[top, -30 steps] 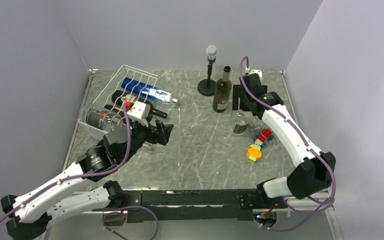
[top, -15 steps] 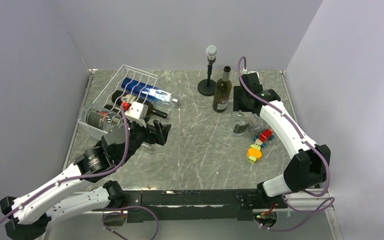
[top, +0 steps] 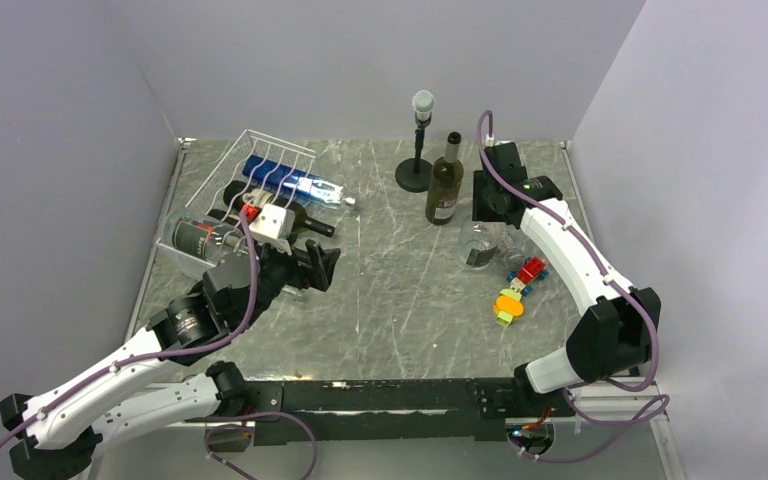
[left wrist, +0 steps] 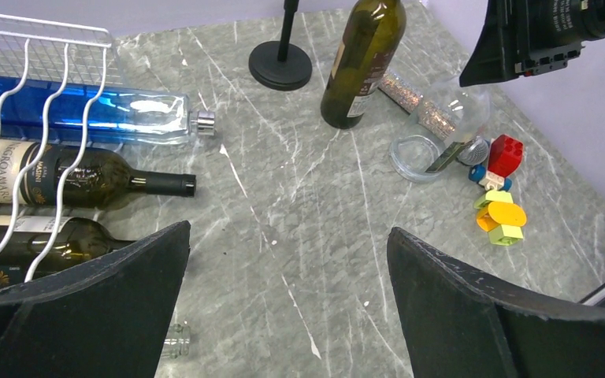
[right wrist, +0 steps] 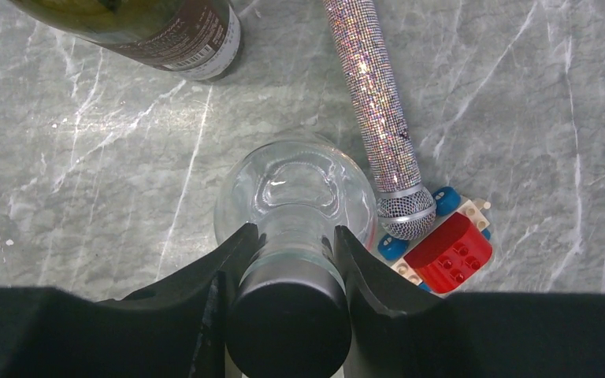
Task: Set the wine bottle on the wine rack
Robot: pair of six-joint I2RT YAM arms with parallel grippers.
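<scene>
Left wrist view, nearest:
- Left claw [left wrist: 289,232] is spread wide and holds nothing. Its black fingers [left wrist: 87,307] fill the lower corners of the frame, over bare grey marble table [left wrist: 307,260].
- In the top view the left claw [top: 315,268] sits left of centre, just right of the rack's near end.

Right wrist view:
- Right claw [right wrist: 293,236] is closing on the neck of the clear bottle [right wrist: 283,189], its fingers [right wrist: 228,264] on either side of the glass just under the black cap.
- The bottle stands upright on the table, and no label shows from this angle.
- A glittery mic [right wrist: 378,110] lies just right of it, its mesh head against the red brick [right wrist: 449,252].

Mid frame, top view:
- A yellow-orange-green toy [top: 510,303] lies lower right of centre, with the red brick [top: 530,268] just above it.
- The clear bottle [top: 477,250] is right of centre, with the right claw [top: 482,205] above it.

Further back:
- A green bottle [top: 445,180] stands upright just left of the right claw. Its pale label is too small to read.
- A black stand [top: 415,160] is beside it on the left.

Upper left:
- The white rack [top: 260,150] is well apart from the clear bottle.
- Four bottles lie on their sides among its wires, necks pointing right.
- The nearest is a clear one, then comes a dark one [left wrist: 55,240] whose label is unreadable.
- The next dark one [left wrist: 87,177] has a label reading "NEGROAMAR…", cut off by a wire.
- The farthest is a blue bottle [left wrist: 118,118] with a silver cap.
</scene>
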